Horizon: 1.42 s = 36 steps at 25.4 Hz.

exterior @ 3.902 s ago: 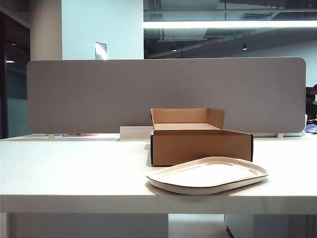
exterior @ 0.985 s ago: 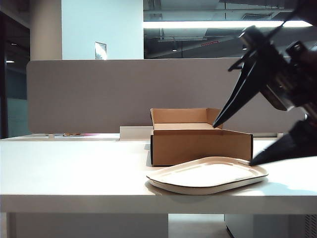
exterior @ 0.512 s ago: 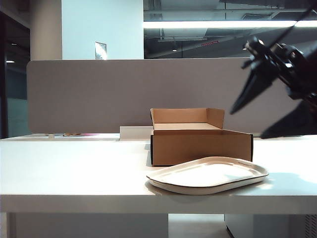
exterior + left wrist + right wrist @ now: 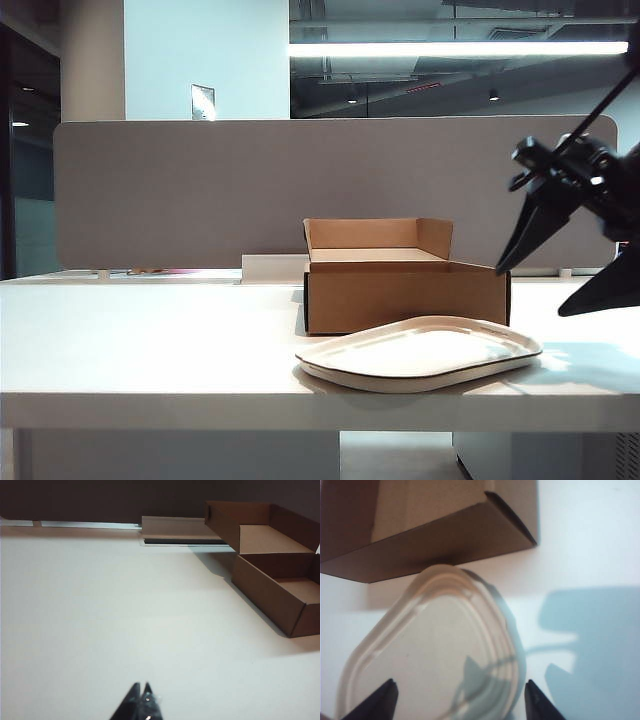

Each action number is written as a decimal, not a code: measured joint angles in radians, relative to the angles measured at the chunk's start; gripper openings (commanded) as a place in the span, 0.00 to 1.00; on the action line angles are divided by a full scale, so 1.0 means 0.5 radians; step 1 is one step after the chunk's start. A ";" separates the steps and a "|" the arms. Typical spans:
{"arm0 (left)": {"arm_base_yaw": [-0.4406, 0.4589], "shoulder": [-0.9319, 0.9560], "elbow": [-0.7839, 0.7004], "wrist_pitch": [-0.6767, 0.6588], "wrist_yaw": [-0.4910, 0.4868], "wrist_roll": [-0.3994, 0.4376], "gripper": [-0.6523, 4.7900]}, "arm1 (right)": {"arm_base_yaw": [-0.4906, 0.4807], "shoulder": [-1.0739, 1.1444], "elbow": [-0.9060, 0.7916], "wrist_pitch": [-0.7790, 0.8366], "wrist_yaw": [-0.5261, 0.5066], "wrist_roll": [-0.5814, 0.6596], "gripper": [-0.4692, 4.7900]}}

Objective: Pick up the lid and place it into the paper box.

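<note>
A ceiling light strip (image 4: pixel 455 48) glows above a dim office, leaving the right gripper (image 4: pixel 565 275) a backlit silhouette in the exterior view. Its shadow falls soft and bluish on the bright tabletop (image 4: pixel 590 555) in the right wrist view, where the lid (image 4: pixel 440 645) appears blurred and washed out.

White surface (image 4: pixel 150 345), smooth, matte. Lid (image 4: pixel 418 353) lies flat near front edge, right of centre. Paper box (image 4: pixel 405 285) sits just behind lid, open top, taller flap at back. Low white block (image 4: pixel 272 268) behind box to its left, against grey divider panel (image 4: pixel 180 190) standing along surface's back edge. Shadow on surface right of lid.
</note>
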 measured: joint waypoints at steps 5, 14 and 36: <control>0.000 -0.001 0.000 0.000 0.000 0.000 0.12 | 0.000 0.160 0.124 -0.007 0.005 -0.087 0.75; 0.000 -0.001 0.000 0.000 0.000 -0.003 0.12 | -0.001 0.452 0.324 -0.049 0.009 -0.323 0.66; 0.000 -0.004 0.000 0.000 -0.001 -0.004 0.12 | 0.005 0.552 0.445 -0.246 0.098 -0.832 0.51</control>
